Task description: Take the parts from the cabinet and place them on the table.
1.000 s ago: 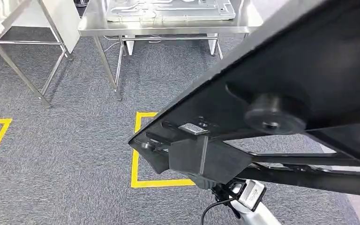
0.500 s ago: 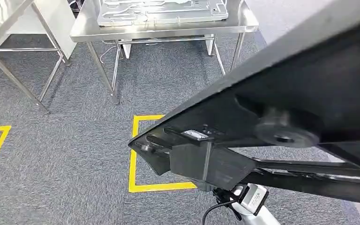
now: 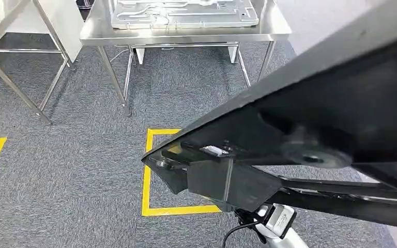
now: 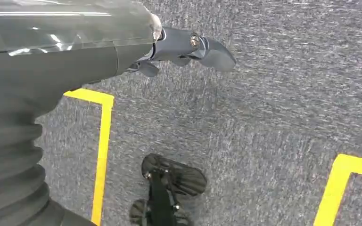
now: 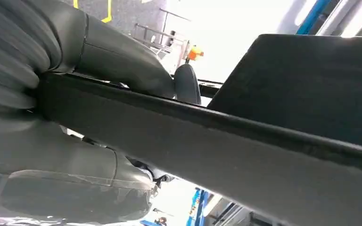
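Right robot hand: the right robot hand (image 5: 108,61) is clamped on the black part (image 3: 310,119); in the right wrist view the thick thumb lies over a dark bar of the part and other fingers curl up from beneath it, so the bar is squeezed between them.
Left robot hand: the left robot hand (image 4: 188,47) holds nothing; its dark fingers reach out over the carpet, loosely apart, and nothing lies between them.
Part: a large flat black frame with a round boss and crossing struts, carried tilted in front of the robot's body, low at the near left corner and rising to the right in the head view. It is off the cabinet and in the air, touching no surface.
Table: the steel table (image 3: 98,36) stands ahead, well apart from the part, across a stretch of grey carpet (image 3: 72,155). A pale metal panel (image 3: 183,13) already lies on its top.
Floor marks: yellow tape (image 3: 147,175) forms a square just below the part's low corner.
Done: by my reading, the pick from the cabinet is finished for this part.
Left: the approach to the table and the set-down are not yet done; whether more parts wait in the cabinet I cannot tell.
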Controlling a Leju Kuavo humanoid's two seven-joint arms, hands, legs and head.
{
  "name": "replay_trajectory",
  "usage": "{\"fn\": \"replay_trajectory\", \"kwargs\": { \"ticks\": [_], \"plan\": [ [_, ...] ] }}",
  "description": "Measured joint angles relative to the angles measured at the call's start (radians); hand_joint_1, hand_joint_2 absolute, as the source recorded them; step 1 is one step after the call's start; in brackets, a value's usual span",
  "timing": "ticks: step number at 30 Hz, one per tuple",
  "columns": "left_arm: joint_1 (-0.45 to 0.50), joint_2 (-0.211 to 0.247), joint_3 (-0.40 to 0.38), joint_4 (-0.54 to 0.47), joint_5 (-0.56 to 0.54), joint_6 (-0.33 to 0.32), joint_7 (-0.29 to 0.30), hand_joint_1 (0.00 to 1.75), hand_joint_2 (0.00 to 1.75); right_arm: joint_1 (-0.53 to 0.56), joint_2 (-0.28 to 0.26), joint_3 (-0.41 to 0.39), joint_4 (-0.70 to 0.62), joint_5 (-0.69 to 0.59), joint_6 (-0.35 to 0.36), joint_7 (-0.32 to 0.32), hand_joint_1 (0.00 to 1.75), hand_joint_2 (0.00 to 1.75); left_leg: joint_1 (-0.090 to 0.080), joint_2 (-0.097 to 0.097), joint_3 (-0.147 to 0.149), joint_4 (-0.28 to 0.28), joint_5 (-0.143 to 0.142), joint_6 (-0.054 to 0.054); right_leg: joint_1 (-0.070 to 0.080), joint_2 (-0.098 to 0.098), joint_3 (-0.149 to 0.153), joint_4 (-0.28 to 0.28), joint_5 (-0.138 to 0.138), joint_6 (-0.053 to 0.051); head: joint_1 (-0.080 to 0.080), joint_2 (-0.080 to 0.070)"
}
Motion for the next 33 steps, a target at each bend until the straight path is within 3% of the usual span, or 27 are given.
{"fn": "replay_trajectory", "kwargs": {
  "ticks": [1, 3, 4, 6, 8, 11, 12, 13, 14, 16, 17, 18, 20, 22, 23, 24, 26, 27, 28, 29, 31, 32, 33],
  "plan": [
    [0.0, 0.0, 0.0, 0.0, 0.0, 0.0, 0.0, 0.0, 1.75, 0.0, 0.0, 0.0, 0.0, 0.0, 0.0, 0.0, 1.75, 1.75, 0.0, 0.0, 0.008, 0.0, -0.007, -0.004, 0.001, -0.002, 0.036, -0.092, 0.056, -0.005, 0.0, 0.0],
    [-0.001, 0.0, 0.001, 0.0, 0.0, 0.0, 0.0, 0.0, 1.75, -0.001, 0.0, 0.0, -0.001, 0.0, 0.001, 0.0, 1.75, 1.75, -0.002, 0.001, 0.005, -0.001, -0.01, -0.015, 0.012, -0.008, 0.041, -0.126, 0.016, -0.02, 0.0, 0.0],
    [0.0, 0.0, 0.001, 0.0, 0.0, 0.0, -0.001, 0.0, 1.75, 0.0, 0.0, 0.0, -0.001, 0.0, 0.001, 0.0, 1.75, 1.75, -0.002, 0.002, 0.005, -0.002, -0.012, -0.022, 0.013, -0.008, 0.041, -0.128, 0.044, -0.028, 0.0, 0.0],
    [0.0, -0.001, 0.001, 0.0, 0.0, 0.0, -0.001, 0.0, 1.75, 0.0, 0.0, 0.0, -0.002, 0.0, 0.001, 0.0, 1.75, 1.75, -0.003, 0.002, 0.015, 0.006, -0.011, -0.033, 0.01, -0.005, 0.049, -0.132, 0.041, -0.038, 0.0, 0.0],
    [-0.004, -0.002, 0.001, 0.0, -0.001, 0.0, -0.001, 0.0, 1.75, -0.003, 0.001, 0.0, -0.003, 0.0, 0.001, -0.001, 1.75, 1.75, 0.0, 0.002, -0.026, 0.084, -0.018, -0.039, 0.006, -0.007, 0.072, -0.142, 0.036, -0.05, 0.0, 0.0],
    [0.0, 0.0, 0.002, 0.0, -0.001, 0.0, -0.001, 0.0, 1.75, -0.002, 0.003, 0.0, -0.003, 0.0, 0.002, -0.001, 1.75, 1.75, 0.0, 0.002, -0.156, 0.293, -0.109, -0.05, 0.009, -0.006, 0.087, -0.142, 0.021, -0.059, 0.0, 0.0],
    [0.001, 0.0, 0.002, 0.0, -0.001, 0.0, -0.001, 0.0, 1.75, 0.0, 0.003, 0.0, -0.003, 0.0, 0.002, 0.0, 1.75, 1.75, 0.0, 0.002, -0.187, 0.327, -0.122, -0.05, 0.01, -0.004, 0.093, -0.142, 0.016, -0.06, 0.0, 0.0],
    [0.002, 0.0, 0.001, 0.0, -0.002, 0.0, -0.001, 0.0, 1.75, 0.001, 0.003, 0.0, -0.003, 0.0, 0.003, 0.0, 1.75, 1.75, 0.0, 0.002, -0.193, 0.313, -0.105, -0.047, 0.011, -0.002, 0.101, -0.142, 0.01, -0.06, 0.0, 0.0],
    [0.002, 0.0, 0.001, 0.0, -0.003, 0.0, -0.001, 0.0, 1.75, 0.001, 0.003, 0.0, -0.003, 0.0, 0.003, 0.0, 1.75, 1.75, 0.0, 0.002, -0.179, 0.265, -0.067, -0.043, 0.013, 0.0, 0.109, -0.142, 0.004, -0.06, 0.0, 0.0],
    [0.002, 0.001, 0.001, 0.0, -0.005, 0.0, -0.001, 0.0, 1.75, 0.001, 0.003, 0.0, -0.004, 0.0, 0.004, 0.0, 1.75, 1.75, -0.002, 0.002, -0.104, 0.082, 0.052, -0.032, 0.015, 0.001, 0.132, -0.142, -0.01, -0.057, 0.0, 0.0],
    [0.001, 0.003, 0.002, 0.0, -0.007, 0.0, -0.001, 0.0, 1.75, 0.001, 0.003, 0.0, -0.004, 0.0, 0.004, 0.0, 1.75, 1.75, -0.007, 0.002, -0.081, 0.023, 0.067, -0.023, 0.015, 0.001, 0.139, -0.142, -0.017, -0.053, 0.0, 0.0],
    [-0.001, 0.003, 0.001, 0.0, -0.01, 0.0, -0.001, 0.0, 1.75, 0.001, 0.003, -0.001, -0.004, 0.0, 0.004, 0.0, 1.75, 1.75, -0.013, 0.002, -0.08, 0.018, 0.019, -0.021, 0.018, 0.003, 0.137, -0.14, -0.02, -0.047, 0.0, 0.0],
    [0.001, 0.004, 0.002, 0.0, -0.011, 0.0, -0.001, 0.0, 1.75, 0.003, 0.004, -0.001, -0.007, 0.0, 0.005, 0.0, 1.75, 1.75, -0.013, 0.0, -0.073, 0.009, 0.043, -0.009, 0.017, 0.002, 0.142, -0.132, -0.02, -0.032, 0.0, 0.0],
    [0.002, 0.004, 0.002, 0.0, -0.011, 0.0, -0.001, 0.0, 1.75, 0.003, 0.004, -0.005, -0.012, 0.0, 0.005, 0.0, 1.75, 1.75, -0.004, -0.002, -0.049, 0.001, 0.045, 0.003, 0.019, 0.002, 0.147, -0.123, -0.028, -0.018, 0.0, 0.0],
    [0.0, 0.004, 0.002, 0.0, -0.012, 0.0, -0.001, 0.0, 1.75, 0.001, 0.004, -0.006, -0.015, 0.0, 0.005, 0.0, 1.75, 1.75, -0.004, -0.002, -0.041, 0.0, 0.042, 0.006, 0.017, 0.001, 0.135, -0.09, -0.039, -0.012, 0.0, 0.0],
    [-0.003, 0.004, 0.002, 0.0, -0.012, 0.0, -0.001, 0.0, 1.75, -0.001, 0.004, -0.007, -0.017, 0.0, 0.005, 0.0, 1.75, 1.75, -0.004, -0.002, -0.04, 0.0, 0.04, 0.01, 0.015, 0.001, 0.102, -0.034, -0.061, -0.007, 0.0, 0.0],
    [-0.003, 0.003, 0.002, 0.0, -0.015, 0.0, -0.001, 0.0, 1.75, 0.005, 0.004, -0.008, -0.018, 0.0, 0.005, 0.0, 1.75, 1.75, -0.004, -0.002, -0.037, 0.0, 0.032, 0.011, 0.006, 0.001, 0.0, 0.12, -0.13, 0.002, 0.0, 0.0],
    [-0.003, 0.003, 0.002, 0.0, -0.016, 0.0, -0.001, 0.0, 1.75, 0.008, 0.004, -0.009, -0.018, 0.0, 0.005, 0.0, 1.75, 1.75, -0.004, -0.002, -0.035, 0.0, 0.027, 0.011, 0.003, 0.001, -0.034, 0.161, -0.146, 0.007, 0.0, 0.0],
    [-0.002, 0.003, 0.002, 0.0, -0.019, 0.0, -0.001, 0.0, 1.75, 0.01, 0.004, -0.009, -0.018, 0.0, 0.005, 0.0, 1.75, 1.75, -0.004, -0.002, -0.03, 0.0, 0.022, 0.009, -0.001, 0.0, -0.049, 0.163, -0.135, 0.008, 0.0, 0.0],
    [-0.002, 0.003, 0.002, 0.0, -0.02, 0.0, -0.001, 0.0, 1.75, 0.01, 0.004, -0.009, -0.018, 0.001, 0.005, 0.0, 1.75, 1.75, -0.004, -0.002, -0.022, 0.0, 0.017, 0.008, -0.004, 0.0, -0.043, 0.124, -0.098, 0.009, 0.0, 0.0],
    [-0.004, 0.003, 0.002, 0.0, -0.021, 0.0, -0.001, 0.0, 1.75, 0.01, 0.004, -0.01, -0.019, 0.001, 0.005, 0.0, 1.75, 1.75, -0.003, -0.003, 0.001, 0.0, 0.003, 0.001, -0.007, -0.002, 0.025, -0.056, 0.025, 0.006, 0.0, 0.0],
    [-0.004, 0.003, 0.002, 0.0, -0.021, 0.0, -0.001, 0.0, 1.75, 0.01, 0.004, -0.01, -0.02, 0.002, 0.005, 0.0, 1.75, 1.75, -0.003, -0.003, 0.003, 0.0, -0.004, -0.004, -0.007, -0.005, 0.047, -0.126, 0.059, 0.002, 0.0, 0.0],
    [-0.007, 0.003, 0.002, 0.0, -0.021, 0.0, -0.001, 0.0, 1.75, 0.01, 0.004, -0.011, -0.02, 0.002, 0.005, 0.0, 1.75, 1.75, -0.005, -0.003, 0.009, 0.002, -0.007, -0.01, 0.001, -0.006, 0.042, -0.125, 0.019, -0.002, 0.0, 0.0]
  ]
}}
